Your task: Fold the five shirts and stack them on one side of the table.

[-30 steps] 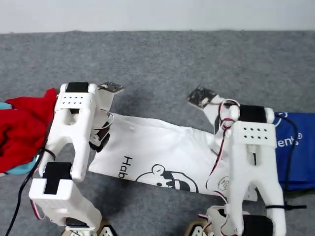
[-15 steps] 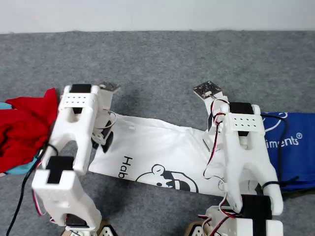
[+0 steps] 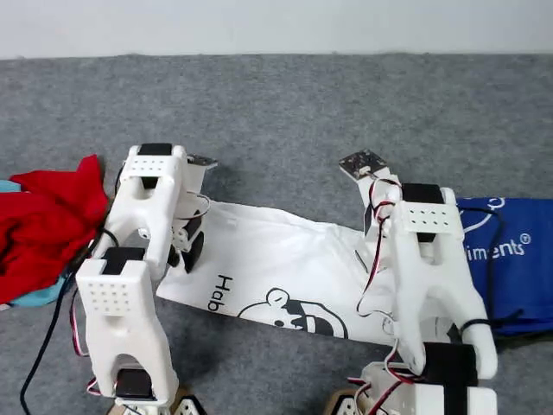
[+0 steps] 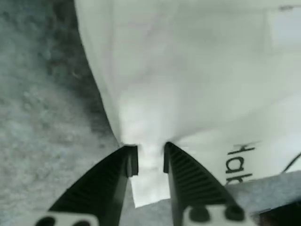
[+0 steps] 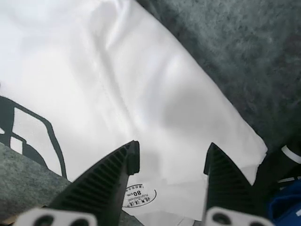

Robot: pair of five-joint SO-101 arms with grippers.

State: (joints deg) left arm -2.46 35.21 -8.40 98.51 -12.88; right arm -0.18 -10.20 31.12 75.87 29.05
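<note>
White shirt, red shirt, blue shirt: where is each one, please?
white shirt (image 3: 276, 259): high view, on the plain cloth in its middle.
red shirt (image 3: 43, 226): high view, on the middle of the crumpled heap.
blue shirt (image 3: 527, 290): high view, on the plain blue below its print.

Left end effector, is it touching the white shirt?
Touching. The left wrist view shows the left end effector resting part open on the white shirt, with cloth between its fingers.

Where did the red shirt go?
In the high view, the red shirt lies crumpled at the left edge of the table, on top of some teal cloth, just left of the white shirt spread in the middle.
</note>
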